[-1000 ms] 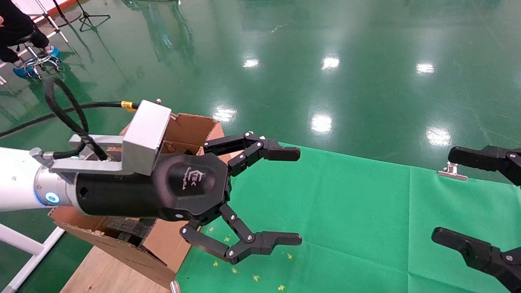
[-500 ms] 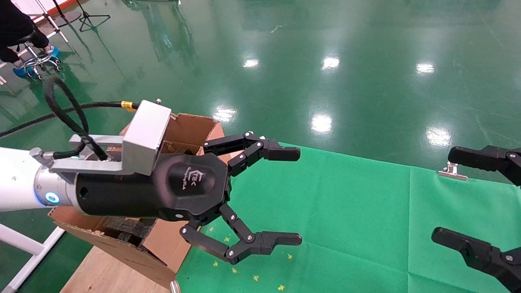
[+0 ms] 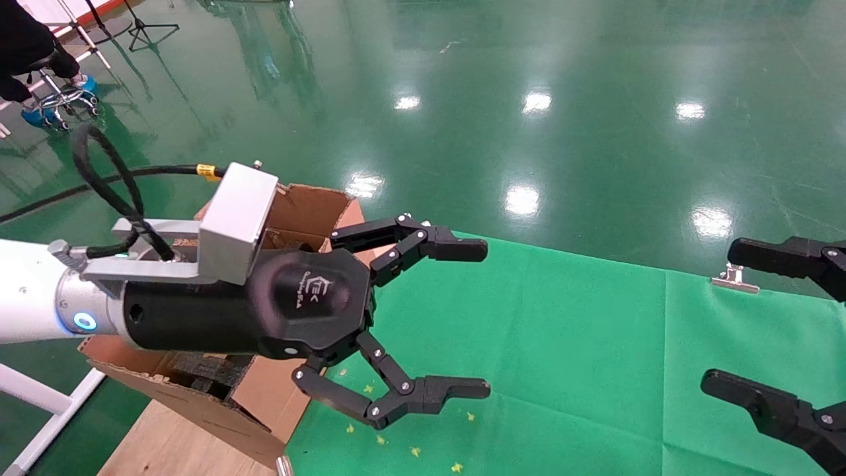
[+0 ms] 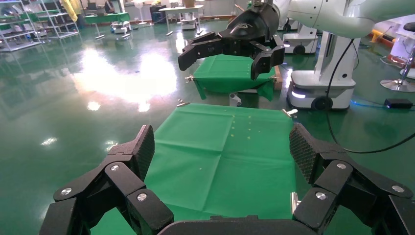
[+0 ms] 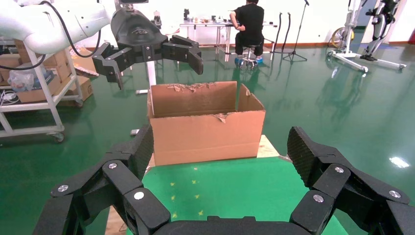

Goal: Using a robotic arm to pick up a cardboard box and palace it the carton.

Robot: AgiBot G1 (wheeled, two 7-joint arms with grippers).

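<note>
Robotics lab hall: glossy green floor (image 3: 595,79) gleaming, other robot base (image 4: 320,88) standing, person (image 5: 249,24) sitting at bench.

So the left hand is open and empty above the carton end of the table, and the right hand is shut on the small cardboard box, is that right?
Not quite. The right hand is open and empty too; the head view and the right wrist view show nothing between its fingers, and no small cardboard box appears in any view. The rest holds: the left hand is open and empty beside the carton, above the green cloth.
</note>
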